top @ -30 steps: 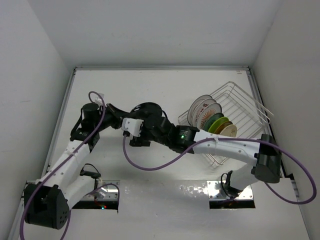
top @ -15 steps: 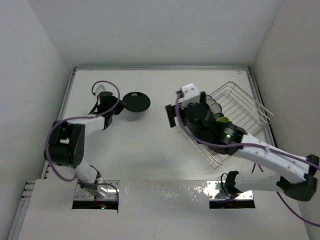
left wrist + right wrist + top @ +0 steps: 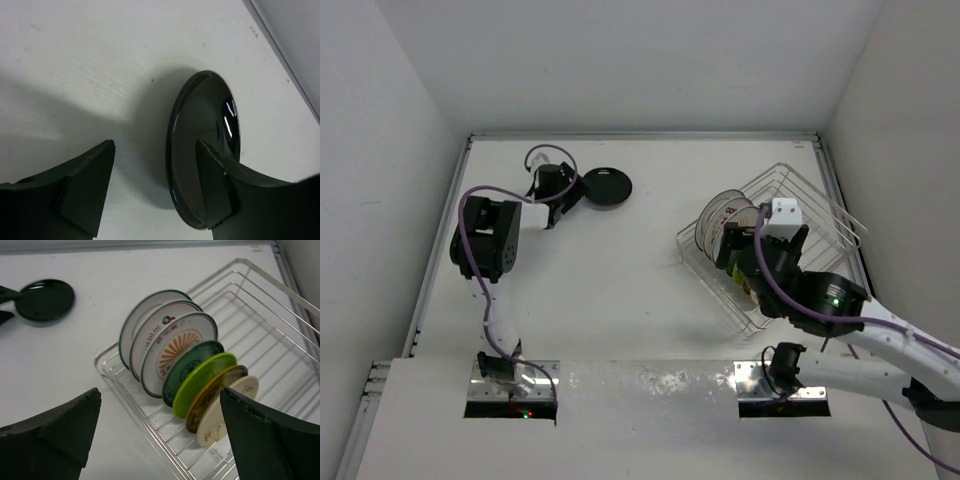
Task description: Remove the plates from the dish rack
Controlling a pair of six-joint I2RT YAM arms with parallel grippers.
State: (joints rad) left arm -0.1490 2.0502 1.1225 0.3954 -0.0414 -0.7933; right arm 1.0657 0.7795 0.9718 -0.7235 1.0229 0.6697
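top external view shows me split between two jobs: one dark plate (image 3: 200, 115) lies flat on the table (image 3: 620, 300) at the far left, well apart from the rack (image 3: 805, 205), where seven plates (image 3: 175, 350) stand on edge in a close row. i judge the unloading barely begun, with one plate out and the next pick not yet started. my left gripper (image 3: 155, 143) sits low by the dark plate, jaws apart and clamped on nothing, one finger overlapping the plate's near rim. that arm is stretched toward the back left corner with the wrist close to the table. my right gripper (image 3: 160, 390) hovers above the row, jaws spread wide and empty. its elbow is tucked at the near right and the wrist is raised, looking down at the rack. the next move, i think, calls for lowering the right jaws onto a single rim, likely the beige plate (image 3: 235, 395) at the end. i would pinch it without catching its neighbour, then lift it straight up out of the tines.
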